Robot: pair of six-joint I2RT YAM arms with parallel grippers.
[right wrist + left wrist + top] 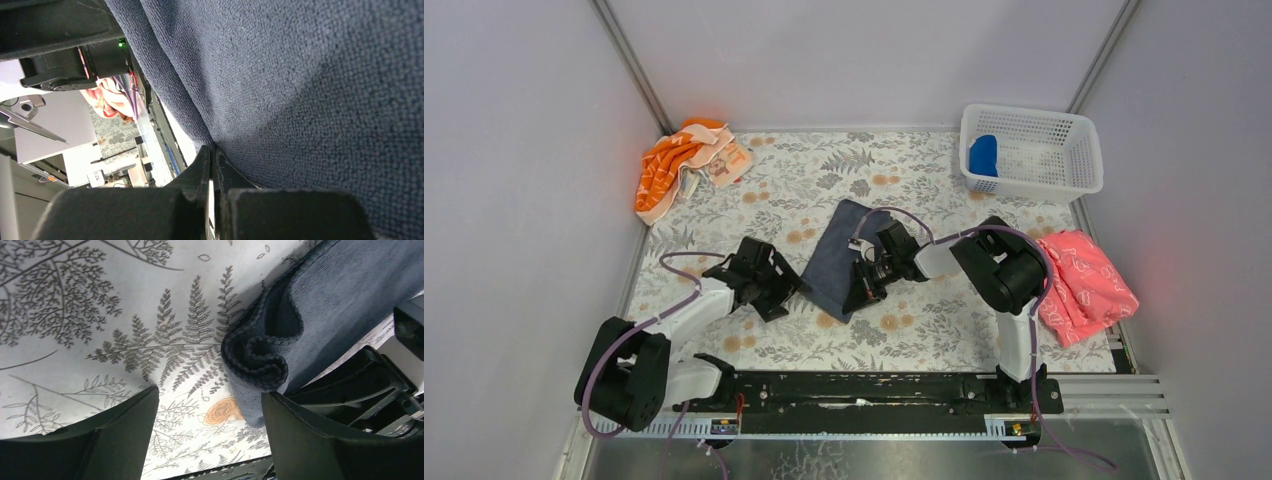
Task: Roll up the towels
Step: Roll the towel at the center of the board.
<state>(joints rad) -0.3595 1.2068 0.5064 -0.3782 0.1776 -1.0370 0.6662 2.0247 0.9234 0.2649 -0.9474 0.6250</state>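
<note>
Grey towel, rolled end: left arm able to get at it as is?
Probably yes. The left gripper is open with the rolled end of the grey towel just ahead of its fingers, nothing between. The right gripper, shut on the same towel, sits close, so room is tight.

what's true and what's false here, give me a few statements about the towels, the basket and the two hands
1. The dark slate-grey cloth towel lies between the two arms. True.
2. The right hand is open and empty. False: it is shut on the grey towel.
3. The bright blue cloth towel sits in the white plastic mesh basket. True.
4. The left hand clamps the grey towel's curled end. False: it is open, with the curl just ahead of it.
</note>
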